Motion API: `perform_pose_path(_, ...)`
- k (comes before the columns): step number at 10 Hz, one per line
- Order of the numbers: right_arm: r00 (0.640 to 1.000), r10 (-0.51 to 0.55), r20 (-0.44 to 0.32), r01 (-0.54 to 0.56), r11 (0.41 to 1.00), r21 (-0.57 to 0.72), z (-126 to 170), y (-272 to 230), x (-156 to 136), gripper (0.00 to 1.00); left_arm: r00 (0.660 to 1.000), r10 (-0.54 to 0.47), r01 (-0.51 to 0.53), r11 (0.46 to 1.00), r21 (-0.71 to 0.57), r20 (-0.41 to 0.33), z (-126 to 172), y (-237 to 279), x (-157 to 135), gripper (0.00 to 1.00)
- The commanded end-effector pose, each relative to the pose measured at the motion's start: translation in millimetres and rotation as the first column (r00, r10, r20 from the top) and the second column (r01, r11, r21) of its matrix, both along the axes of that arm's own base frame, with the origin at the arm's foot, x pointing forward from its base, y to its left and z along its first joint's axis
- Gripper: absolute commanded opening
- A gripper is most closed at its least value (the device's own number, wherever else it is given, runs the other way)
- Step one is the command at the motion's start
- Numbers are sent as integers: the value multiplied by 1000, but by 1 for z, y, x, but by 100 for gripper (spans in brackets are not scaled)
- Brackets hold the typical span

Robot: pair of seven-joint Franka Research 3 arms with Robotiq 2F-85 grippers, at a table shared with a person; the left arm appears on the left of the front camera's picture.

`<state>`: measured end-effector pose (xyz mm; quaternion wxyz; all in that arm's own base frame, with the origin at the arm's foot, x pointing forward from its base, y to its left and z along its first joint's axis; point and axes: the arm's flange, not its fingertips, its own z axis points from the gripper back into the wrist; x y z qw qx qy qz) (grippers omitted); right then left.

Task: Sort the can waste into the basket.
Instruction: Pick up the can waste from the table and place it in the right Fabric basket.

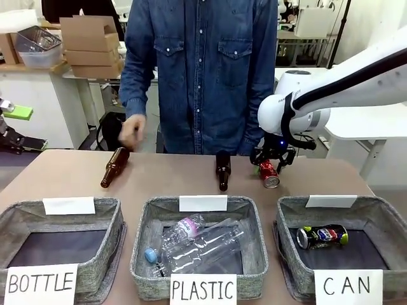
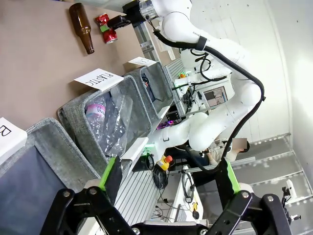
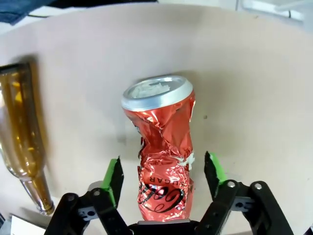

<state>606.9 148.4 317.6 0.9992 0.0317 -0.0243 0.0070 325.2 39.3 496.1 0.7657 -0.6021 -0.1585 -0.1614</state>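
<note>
Clear plastic bottles (image 1: 203, 244) in middle basket (image 1: 150, 284)

Red can (image 3: 164, 161): crumpled glossy metal, duller silver lid. Brown bottle (image 3: 22, 142): smooth glossy glass. Table (image 3: 244, 73): matt, smooth. CAN basket (image 1: 378, 217): rough grey woven cloth, matt. Its paper sign (image 1: 348, 287): flat white. Dark can (image 1: 322, 236): shiny metal. Clear bottles (image 1: 203, 244): glossy crinkled plastic.

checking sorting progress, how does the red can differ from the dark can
The red can lies on the table between the right gripper's open fingers; the dark can lies inside the CAN basket. One is shiny red, the other dark and silver. The red one is dented; both are on their sides.
</note>
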Motion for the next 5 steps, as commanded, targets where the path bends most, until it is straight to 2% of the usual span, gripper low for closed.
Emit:
perform_pose_path(1, 1000, 25, -7, -25, 999, -20, 5, -1, 0, 0, 1000, -10, 10, 1000, 7, -2, 2, 1, -4, 100)
perform_pose_path(2, 1000, 25, 0, -24, 999, -44, 4, -1, -1, 35, 1000, -10, 10, 1000, 7, -2, 2, 1, -4, 100)
perform_pose_path(3, 1000, 25, -2, -25, 998, -51, 3, -1, -1, 0, 1000, -10, 10, 1000, 7, -2, 2, 1, -4, 100)
perform_pose_path(5, 1000, 22, -2, -22, 998, -51, 3, -1, -1, 3, 1000, -10, 10, 1000, 7, -2, 2, 1, -4, 100)
